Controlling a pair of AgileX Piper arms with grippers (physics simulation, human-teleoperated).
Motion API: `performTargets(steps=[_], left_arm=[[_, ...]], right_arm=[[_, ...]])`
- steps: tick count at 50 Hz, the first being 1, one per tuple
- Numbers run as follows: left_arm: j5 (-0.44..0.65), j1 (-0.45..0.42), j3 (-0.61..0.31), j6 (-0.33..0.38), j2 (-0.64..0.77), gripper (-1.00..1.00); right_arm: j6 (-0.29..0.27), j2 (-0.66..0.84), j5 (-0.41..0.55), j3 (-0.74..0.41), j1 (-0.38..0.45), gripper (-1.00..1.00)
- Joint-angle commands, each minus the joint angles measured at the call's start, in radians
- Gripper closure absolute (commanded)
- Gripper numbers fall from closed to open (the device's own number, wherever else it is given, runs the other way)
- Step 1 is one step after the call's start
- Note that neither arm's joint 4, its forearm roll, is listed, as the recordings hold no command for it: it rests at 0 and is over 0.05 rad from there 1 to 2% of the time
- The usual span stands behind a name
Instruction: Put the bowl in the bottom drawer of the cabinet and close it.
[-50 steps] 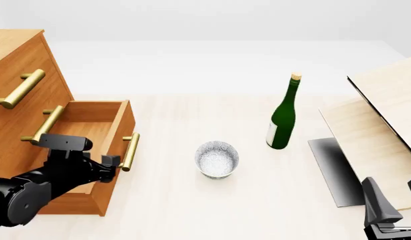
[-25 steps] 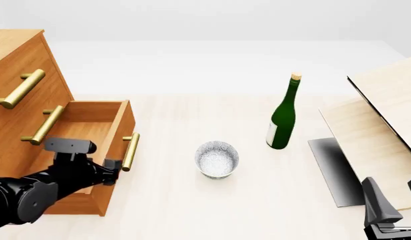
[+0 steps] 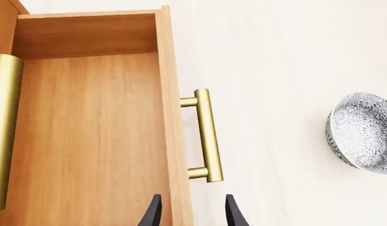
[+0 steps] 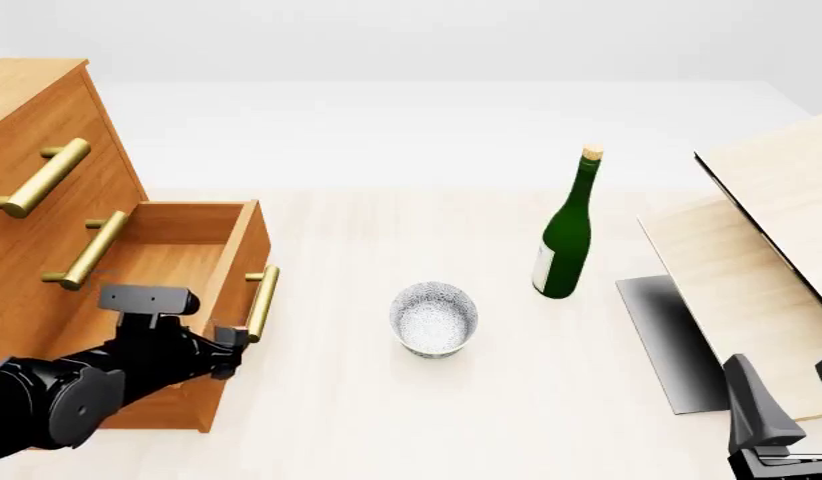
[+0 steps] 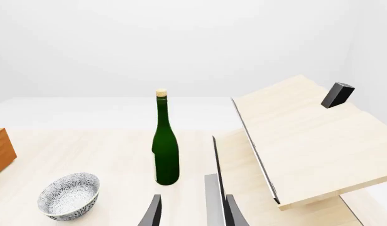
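The white speckled bowl (image 4: 434,318) stands upright and empty on the table, also seen in the left wrist view (image 3: 363,134) and the right wrist view (image 5: 69,195). The cabinet (image 4: 38,150) is at the left with its bottom drawer (image 4: 184,250) pulled out and empty inside (image 3: 86,132). Its brass handle (image 4: 262,303) (image 3: 206,134) faces the bowl. My left gripper (image 4: 226,350) (image 3: 192,214) is open, just short of the handle's near end, touching nothing. My right gripper (image 4: 791,400) (image 5: 192,212) is open and empty at the near right.
A green wine bottle (image 4: 566,230) (image 5: 165,150) stands upright behind and right of the bowl. Pale wooden boards (image 4: 771,230) (image 5: 306,136) slant over a dark base (image 4: 671,340) at the right. A small black block (image 5: 338,94) sits on the upper board.
My left gripper has edged slightly closer to the drawer handle. Bowl, bottle, drawer and right arm have not moved.
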Motion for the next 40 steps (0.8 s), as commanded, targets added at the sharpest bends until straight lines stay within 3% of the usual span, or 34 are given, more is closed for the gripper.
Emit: performTargets(steps=[1, 40], left_arm=[[-0.001, -0.026, 0.007, -0.008, 0.012, -1.0], [-0.012, -0.068, 0.007, -0.003, 0.025, -1.0]], right_arm=[[0.0, -0.001, 0.0, 0.001, 0.0, -1.0], [0.0, -0.001, 0.0, 0.001, -0.001, -1.0]])
